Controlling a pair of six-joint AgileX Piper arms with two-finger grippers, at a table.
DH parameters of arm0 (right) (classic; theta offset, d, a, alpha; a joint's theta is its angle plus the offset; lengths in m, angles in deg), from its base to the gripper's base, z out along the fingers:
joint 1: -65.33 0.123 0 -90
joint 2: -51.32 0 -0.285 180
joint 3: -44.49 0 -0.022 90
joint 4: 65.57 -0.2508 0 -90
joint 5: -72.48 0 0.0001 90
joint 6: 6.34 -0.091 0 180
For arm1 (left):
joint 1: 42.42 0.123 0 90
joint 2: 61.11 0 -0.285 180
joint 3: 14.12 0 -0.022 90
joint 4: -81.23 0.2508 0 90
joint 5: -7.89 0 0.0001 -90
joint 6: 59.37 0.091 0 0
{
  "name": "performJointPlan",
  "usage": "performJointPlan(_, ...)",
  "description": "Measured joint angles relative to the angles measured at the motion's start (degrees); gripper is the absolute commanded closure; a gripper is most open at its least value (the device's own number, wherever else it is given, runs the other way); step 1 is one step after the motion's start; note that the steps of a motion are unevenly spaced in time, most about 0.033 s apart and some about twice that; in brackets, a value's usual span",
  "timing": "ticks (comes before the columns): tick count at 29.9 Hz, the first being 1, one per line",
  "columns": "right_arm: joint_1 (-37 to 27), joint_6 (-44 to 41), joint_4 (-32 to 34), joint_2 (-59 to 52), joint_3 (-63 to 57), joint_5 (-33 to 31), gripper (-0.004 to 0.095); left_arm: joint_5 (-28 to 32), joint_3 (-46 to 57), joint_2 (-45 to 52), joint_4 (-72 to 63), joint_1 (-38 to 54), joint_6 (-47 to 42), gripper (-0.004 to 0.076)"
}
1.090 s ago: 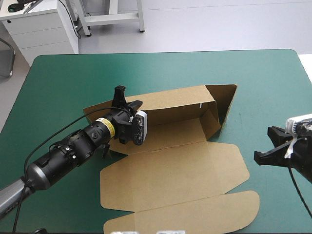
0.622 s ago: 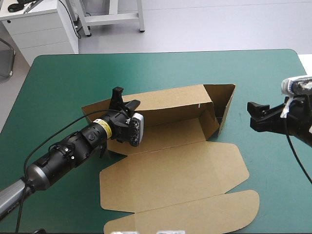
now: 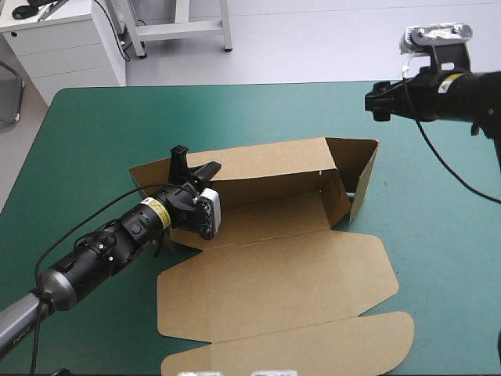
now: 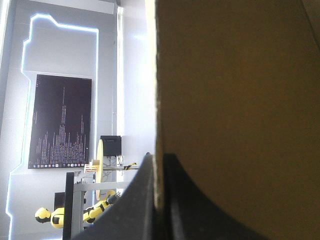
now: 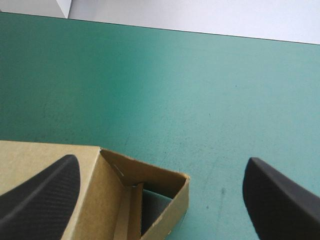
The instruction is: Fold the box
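The box [image 3: 274,266] lies in the middle of the teal-green surface [image 3: 102,125]. Its long axis runs left to right, with the right end angled slightly toward the far edge. It is brown board, half formed: the far long wall stands up, the right end is raised into a wedge-shaped pocket, and the lid with its rounded tuck flap lies flat toward the near edge. A pale mark [image 3: 321,169] inside the far wall is too small to read. The left gripper [image 3: 194,162] has its 2 black fingers pinched all but together on the board at the box's left end. The right gripper [image 3: 376,102] hangs raised over the far right part of the surface, fingers wide apart, holding nothing.
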Motion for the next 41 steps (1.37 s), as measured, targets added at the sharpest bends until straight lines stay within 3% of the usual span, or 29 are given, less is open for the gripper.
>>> performJointPlan(6,-1.1,-0.3,-1.1,13.0,14.7,-6.2,0.0099,0.1,0.0,0.0,0.0,0.0,0.0,0.0731)
performJointPlan(13,-5.4,-0.9,-6.8,22.9,19.8,-6.2,0.0099,0.1,0.0,0.0,0.0,0.0,0.0,0.0731)
performJointPlan(28,-5.9,-0.5,-9.7,31.1,18.7,-6.1,0.0099,0.2,0.0,0.0,0.0,0.0,-0.1,0.0731)
performJointPlan(41,-5.9,3.1,-11.0,25.1,2.6,-6.0,0.0099,0.2,0.0,0.0,-2.3,0.0,-0.1,0.0731)
